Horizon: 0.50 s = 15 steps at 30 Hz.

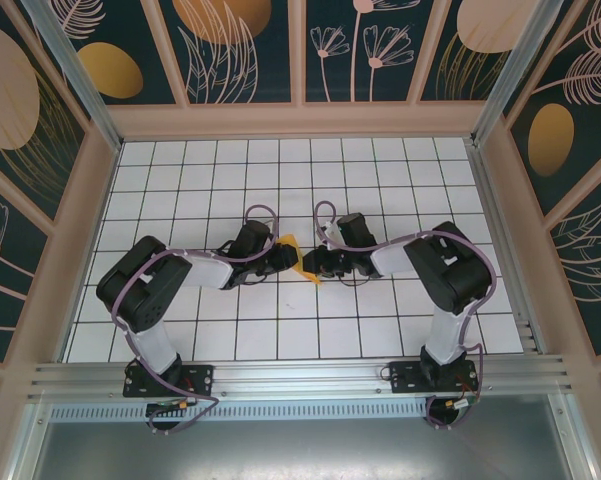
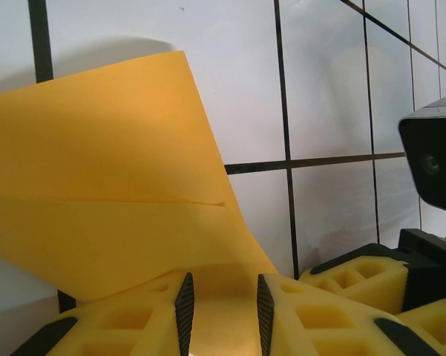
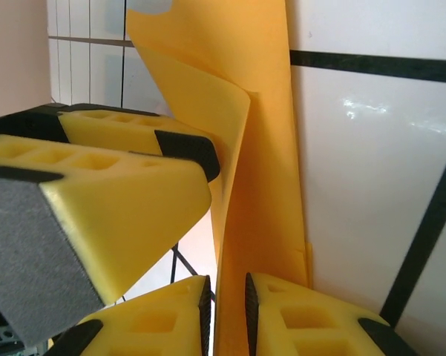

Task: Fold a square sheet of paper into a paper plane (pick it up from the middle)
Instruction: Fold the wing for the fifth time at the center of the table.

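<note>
Square sheet of paper (image 1: 292,250) (image 2: 119,185), orange-yellow, creased and folded, sits between both claws above the tiled table (image 1: 280,340); left gripper (image 2: 223,289) is partly open at its lower edge, sheet fanning ahead of the fingers; right gripper (image 3: 228,285) has the fold in its narrow slot; I cannot tell whether its pads (image 3: 206,297) press.
</note>
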Each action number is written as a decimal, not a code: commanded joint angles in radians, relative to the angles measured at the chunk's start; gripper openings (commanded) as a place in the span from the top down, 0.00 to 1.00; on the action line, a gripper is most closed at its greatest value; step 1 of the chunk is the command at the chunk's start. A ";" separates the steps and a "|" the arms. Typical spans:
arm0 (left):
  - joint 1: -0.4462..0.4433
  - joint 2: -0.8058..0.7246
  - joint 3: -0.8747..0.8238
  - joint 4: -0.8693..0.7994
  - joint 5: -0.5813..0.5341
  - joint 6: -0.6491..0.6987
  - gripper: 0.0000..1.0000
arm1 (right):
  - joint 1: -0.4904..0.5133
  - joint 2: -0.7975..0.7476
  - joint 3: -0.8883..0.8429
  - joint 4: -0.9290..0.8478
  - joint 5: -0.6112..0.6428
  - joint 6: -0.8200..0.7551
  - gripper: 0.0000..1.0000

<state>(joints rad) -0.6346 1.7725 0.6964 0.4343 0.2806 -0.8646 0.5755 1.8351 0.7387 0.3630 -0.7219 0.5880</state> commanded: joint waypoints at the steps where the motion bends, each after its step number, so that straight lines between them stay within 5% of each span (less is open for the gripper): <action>1: -0.002 0.015 0.017 -0.029 -0.013 0.019 0.68 | -0.009 -0.039 -0.010 -0.076 0.018 -0.043 0.75; 15: -0.004 0.012 0.012 -0.023 -0.002 0.020 0.68 | -0.009 -0.109 -0.046 -0.094 0.021 -0.034 0.73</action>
<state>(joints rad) -0.6346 1.7729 0.6979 0.4335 0.2802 -0.8642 0.5747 1.7691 0.7044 0.2924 -0.7040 0.5621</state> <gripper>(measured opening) 0.323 0.267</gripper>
